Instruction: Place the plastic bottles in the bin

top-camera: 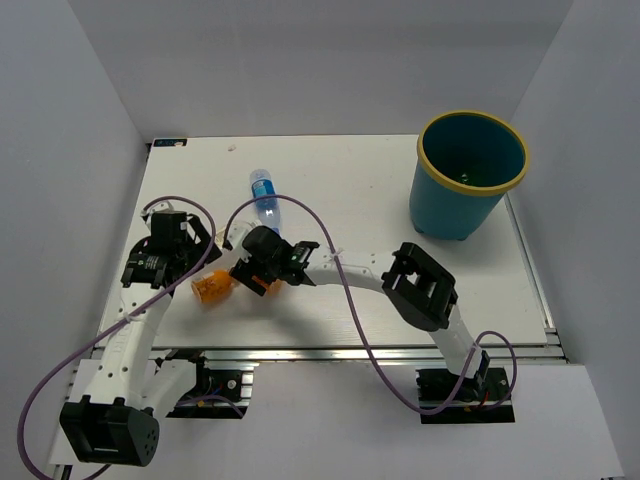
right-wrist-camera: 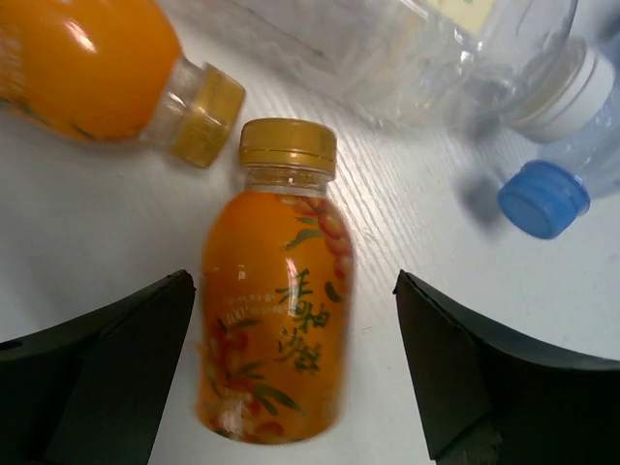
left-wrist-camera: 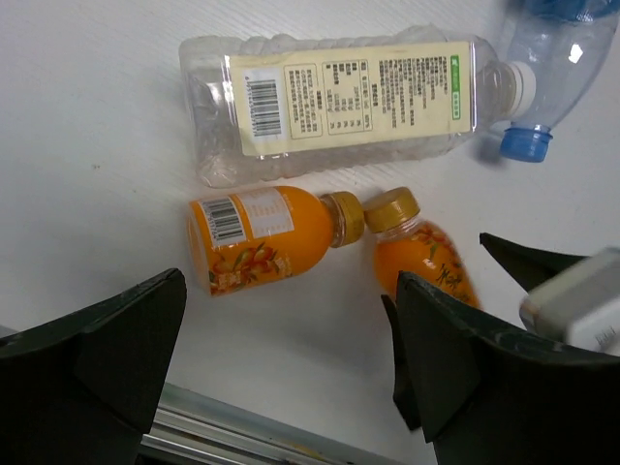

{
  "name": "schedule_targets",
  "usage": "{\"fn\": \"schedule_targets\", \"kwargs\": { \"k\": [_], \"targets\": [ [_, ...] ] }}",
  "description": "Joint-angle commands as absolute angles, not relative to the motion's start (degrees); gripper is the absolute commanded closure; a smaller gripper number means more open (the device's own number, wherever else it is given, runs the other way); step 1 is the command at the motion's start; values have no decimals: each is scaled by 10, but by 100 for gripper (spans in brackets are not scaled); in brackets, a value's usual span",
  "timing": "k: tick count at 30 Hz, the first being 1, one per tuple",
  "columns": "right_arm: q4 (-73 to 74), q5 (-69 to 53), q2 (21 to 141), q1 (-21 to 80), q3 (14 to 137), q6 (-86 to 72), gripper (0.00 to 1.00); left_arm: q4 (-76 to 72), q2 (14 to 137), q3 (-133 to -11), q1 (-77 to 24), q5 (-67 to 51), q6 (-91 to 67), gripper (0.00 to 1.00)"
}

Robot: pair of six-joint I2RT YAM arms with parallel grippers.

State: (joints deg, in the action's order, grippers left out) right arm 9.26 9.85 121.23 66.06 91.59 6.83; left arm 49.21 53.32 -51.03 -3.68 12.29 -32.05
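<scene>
- Got the right claw (right-wrist-camera: 291, 378) spread wide, orange bottle (right-wrist-camera: 276, 320) lying flat between the fingers, neither one touching.
- Same deal with the left claw (left-wrist-camera: 281, 368): spread, with a second orange bottle (left-wrist-camera: 257, 237) just ahead of the gap.
- Seeing a clear bottle (left-wrist-camera: 339, 102) and a blue-capped bottle (left-wrist-camera: 557, 58) right beside those.
- Spotted the bin (top-camera: 472, 115) upright, well apart at the bench (top-camera: 350, 170) far-right corner.

place: robot lab test cell | landmark: white table (top-camera: 340, 170) | around table: plain white panel walls (top-camera: 320, 60) on three sides | table's near edge: aluminium rail (top-camera: 400, 352), bolted arm bases (top-camera: 455, 385), loose purple cables (top-camera: 355, 320)
</scene>
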Motion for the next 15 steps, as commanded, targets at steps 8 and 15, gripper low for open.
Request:
{"fn": "schedule_targets", "kwargs": {
  "k": [8, 15],
  "targets": [
    [68, 137, 1169, 660, 831, 38, 27, 495, 532, -499, -40, 116, -321, 2],
    [42, 198, 1008, 648, 773, 25, 52, 511, 526, -497, -41, 120, -325, 2]
  ]
}}
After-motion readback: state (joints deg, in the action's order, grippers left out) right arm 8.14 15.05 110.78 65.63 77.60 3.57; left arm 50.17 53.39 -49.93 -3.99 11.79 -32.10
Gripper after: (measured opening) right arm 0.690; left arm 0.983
